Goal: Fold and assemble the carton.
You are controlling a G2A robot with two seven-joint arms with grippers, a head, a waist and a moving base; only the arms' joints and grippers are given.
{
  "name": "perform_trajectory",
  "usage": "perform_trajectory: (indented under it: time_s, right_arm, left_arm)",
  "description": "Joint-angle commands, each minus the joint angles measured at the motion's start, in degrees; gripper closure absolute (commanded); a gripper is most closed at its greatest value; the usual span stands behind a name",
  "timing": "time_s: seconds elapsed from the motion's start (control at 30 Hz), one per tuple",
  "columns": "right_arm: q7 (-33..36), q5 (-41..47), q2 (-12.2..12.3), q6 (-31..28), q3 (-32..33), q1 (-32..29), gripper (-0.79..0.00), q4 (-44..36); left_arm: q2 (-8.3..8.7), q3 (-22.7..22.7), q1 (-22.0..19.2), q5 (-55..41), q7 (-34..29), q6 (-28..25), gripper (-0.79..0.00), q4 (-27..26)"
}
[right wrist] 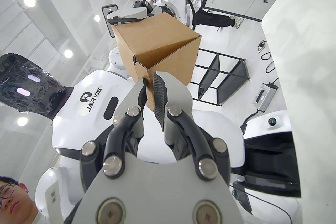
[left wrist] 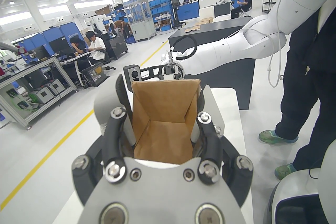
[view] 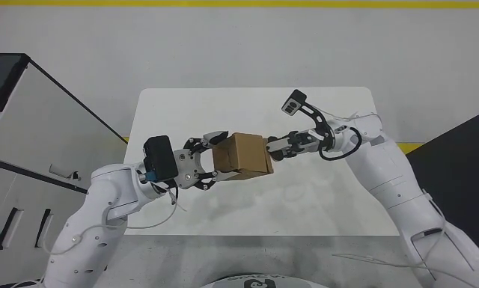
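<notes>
Left hand (left wrist: 161, 93) has its fingers spread wide and clamped across the open end of the brown carton (view: 241, 155), one on each side wall. Carton is held up off the white bench (view: 314, 206), above its middle, between both hands. Right hand (right wrist: 150, 83) is at the carton's other end, fingers nearly together, pinched on a corner edge.

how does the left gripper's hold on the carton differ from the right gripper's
Spread: the left gripper has its fingers wide apart, one on each outer side of the carton; the right gripper has them nearly together, pinching one thin cardboard edge.
Place: the left gripper sits at the carton's open end, the right gripper at the opposite end, by a corner.
Shared: both grip the same carton.
</notes>
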Motion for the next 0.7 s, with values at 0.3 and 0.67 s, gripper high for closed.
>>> perform_trajectory:
  time_s: [0.3,0.67]
  right_arm:
    - [0.0,0.2,-0.16,-0.08,0.09,-0.19,-0.015,-0.11]
    - [0.0,0.11,-0.28,-0.06,-0.05,-0.18,0.0,-0.37]
  left_arm:
    - [0.06,0.02,0.01,-0.01,0.22,-0.12,0.0,0.06]
    - [0.1,0.25,0.1,0.09,0.17,-0.14,0.0,-0.2]
